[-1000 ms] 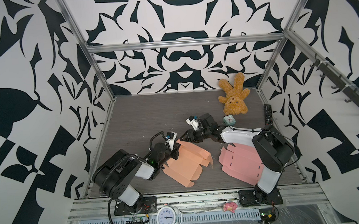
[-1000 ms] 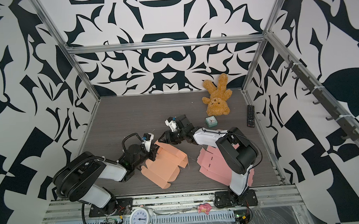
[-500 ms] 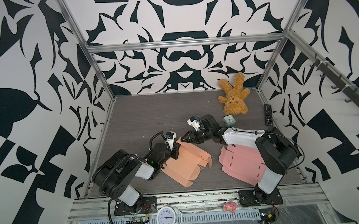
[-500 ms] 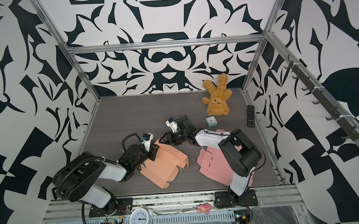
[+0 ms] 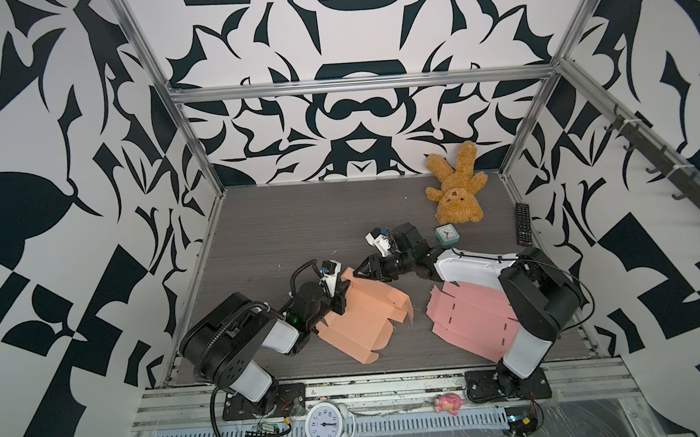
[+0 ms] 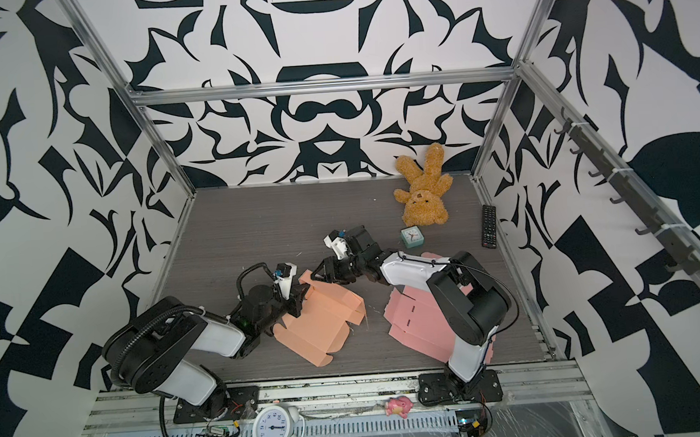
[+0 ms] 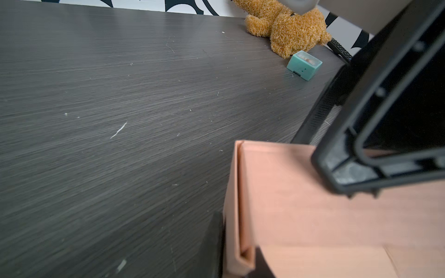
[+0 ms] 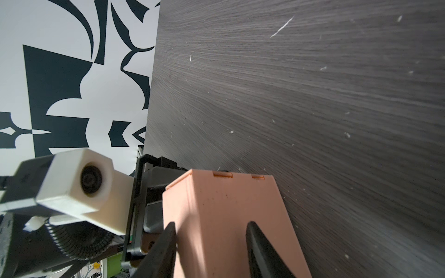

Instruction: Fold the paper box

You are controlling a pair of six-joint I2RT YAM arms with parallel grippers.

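Tabletop (image 5: 298, 214) | left end effector (image 5: 339, 299) pinches orange box (image 5: 359, 323) | right end effector (image 8: 211, 223) spread over it

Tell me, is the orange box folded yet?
Partly folded: one edge of the orange box is doubled over, but most of it lies flat on the table.

colours: paper box (image 5: 359, 325) plain peach-orange, same tone in both wrist views; flat sheet (image 5: 469, 316) to the right of the box in both top views is pink with short dark slots; table (image 5: 290, 223) dark grey wood grain, pale specks; walls (image 5: 354, 115) white with bold black swirl pattern; behind the box: teddy (image 5: 457, 194) golden brown, small clock (image 5: 446, 235) teal, remote (image 5: 524, 229) black; in front of it: alarm clock (image 5: 326, 424) white, toy (image 5: 448, 403) pink; left arm (image 5: 230, 335) and right arm (image 5: 467, 264) black with white shells
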